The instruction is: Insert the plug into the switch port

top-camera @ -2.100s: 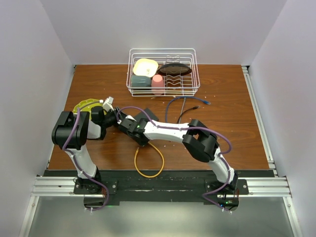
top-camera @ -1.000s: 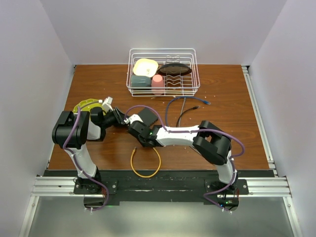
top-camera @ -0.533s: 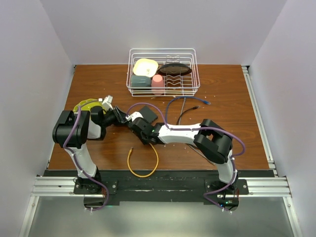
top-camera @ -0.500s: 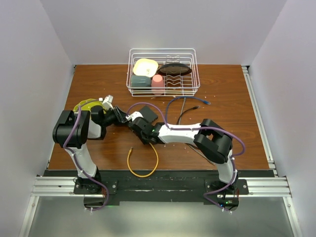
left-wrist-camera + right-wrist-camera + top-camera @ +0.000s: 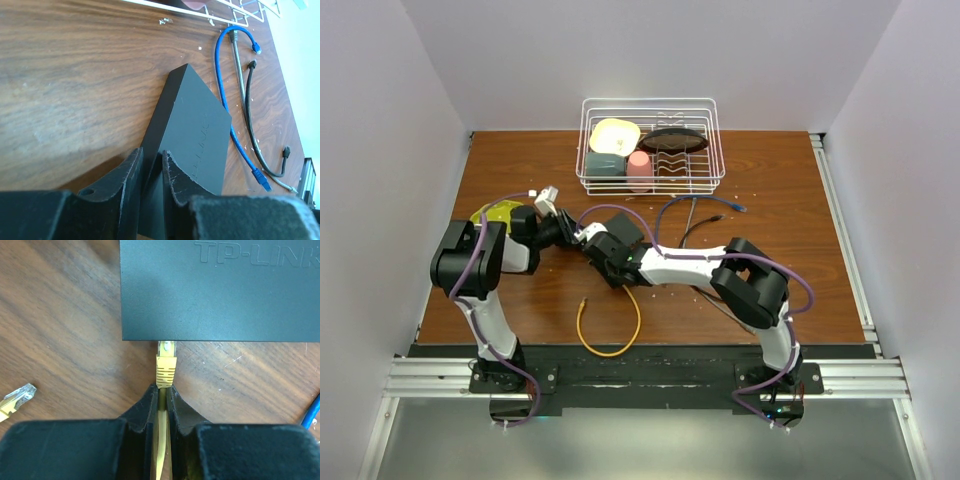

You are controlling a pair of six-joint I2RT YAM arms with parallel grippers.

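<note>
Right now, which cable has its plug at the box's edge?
The yellow cable, pinched in the right gripper, plug tip at the dark grey box's edge. The blue cable and black cable lie ungripped.

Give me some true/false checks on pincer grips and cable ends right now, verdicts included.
1. The right pincer pinches the yellow cable just behind its plug. True.
2. The left pincer hangs open, clear of the switch. False: it is clamped on the switch's edge.
3. The plug's tip is at the switch's long edge. True; how deep it sits cannot be told.
4. The yellow cable's spare plug is also in the switch. False: it lies loose on the table.
5. The blue cable is plugged into the switch. False: both its ends lie free on the table.
</note>
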